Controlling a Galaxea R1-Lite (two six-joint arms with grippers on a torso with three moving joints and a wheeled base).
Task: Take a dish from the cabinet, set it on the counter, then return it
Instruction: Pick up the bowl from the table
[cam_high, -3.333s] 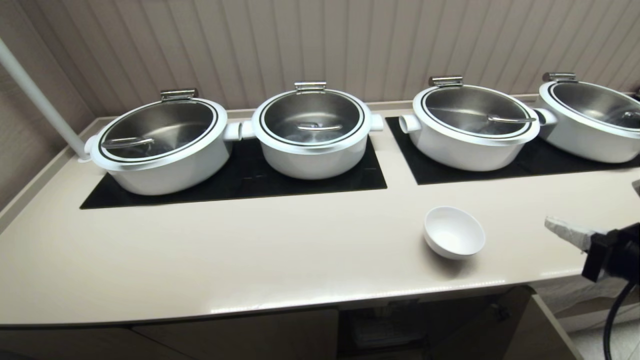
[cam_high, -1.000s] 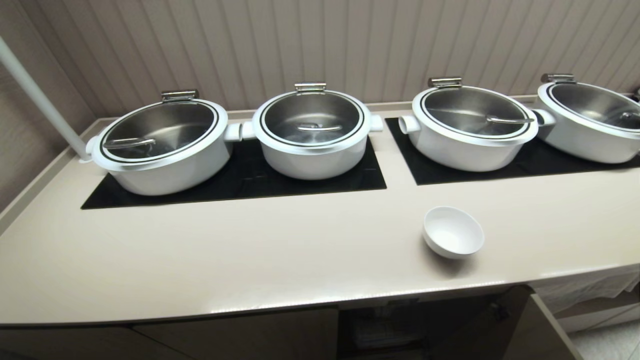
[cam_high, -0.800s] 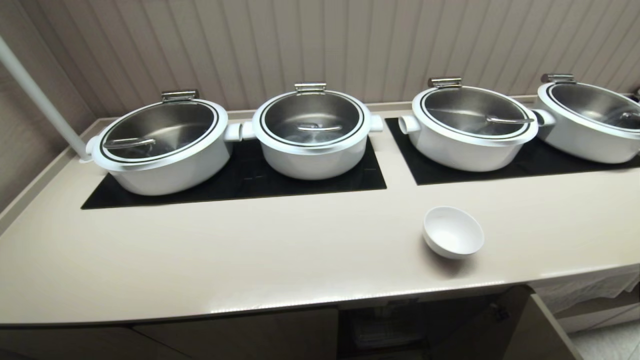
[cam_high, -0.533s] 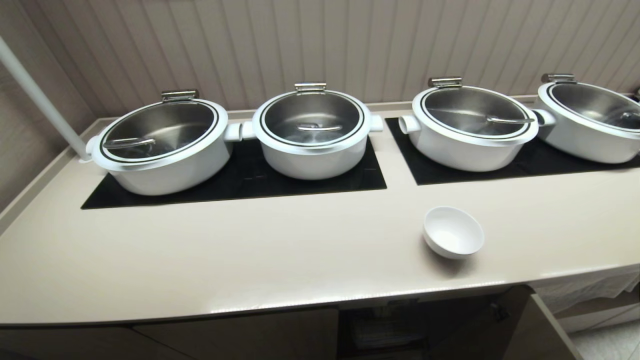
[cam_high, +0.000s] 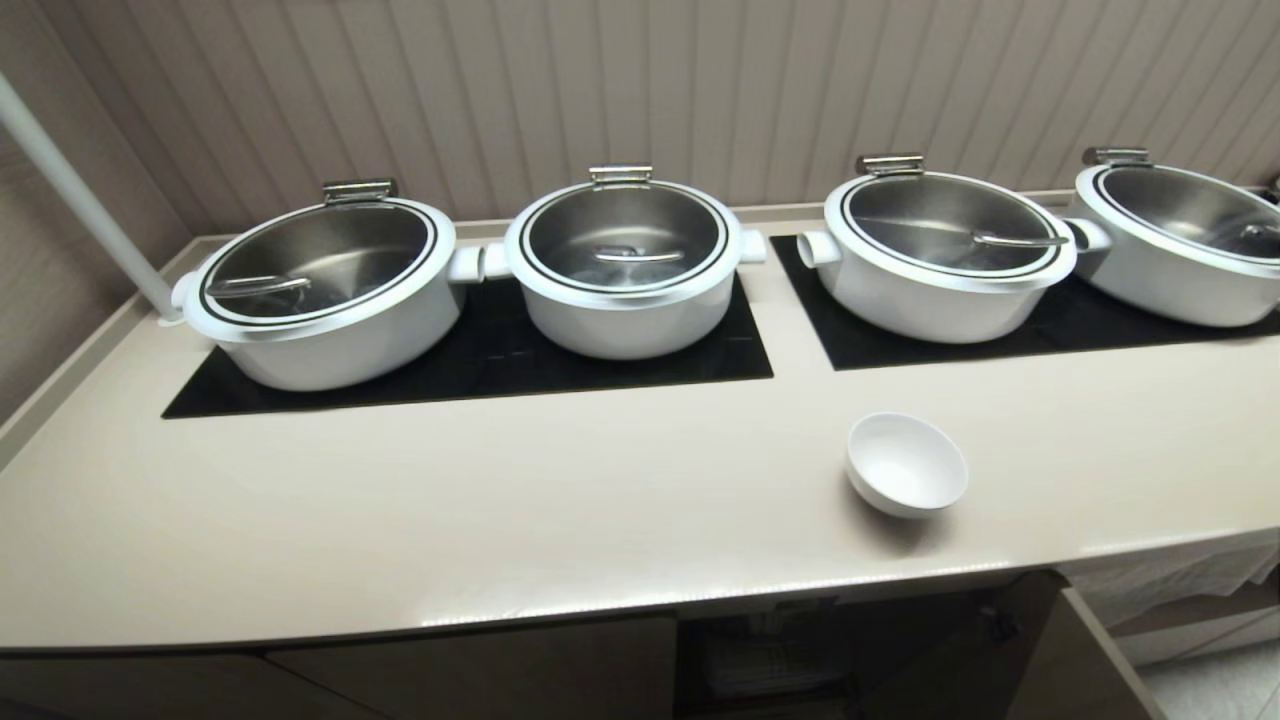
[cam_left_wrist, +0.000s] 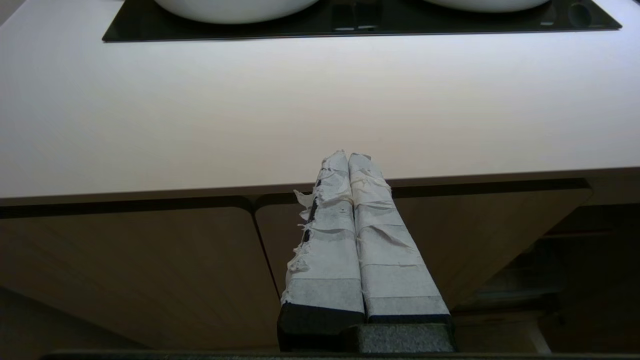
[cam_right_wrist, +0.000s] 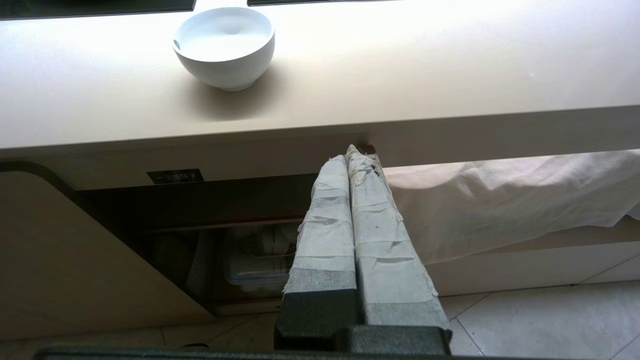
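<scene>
Glossy cream-beige countertop (cam_high: 560, 520): one small white round ceramic bowl (cam_high: 907, 465), upright near the front edge, above the open beige cabinet (cam_right_wrist: 165, 235). Likely light, rigid, slippery, chippable; grip at rim. Left gripper (cam_left_wrist: 348, 159) and right gripper (cam_right_wrist: 354, 152) clenched, empty, below counter level.

Neither arm shows from the head, the rightmost pot (cam_high: 1190, 240) is cut off at the edge, and what sits inside the open cabinet (cam_right_wrist: 210, 240) is too dim to make out beyond a pale box (cam_right_wrist: 257, 267).
</scene>
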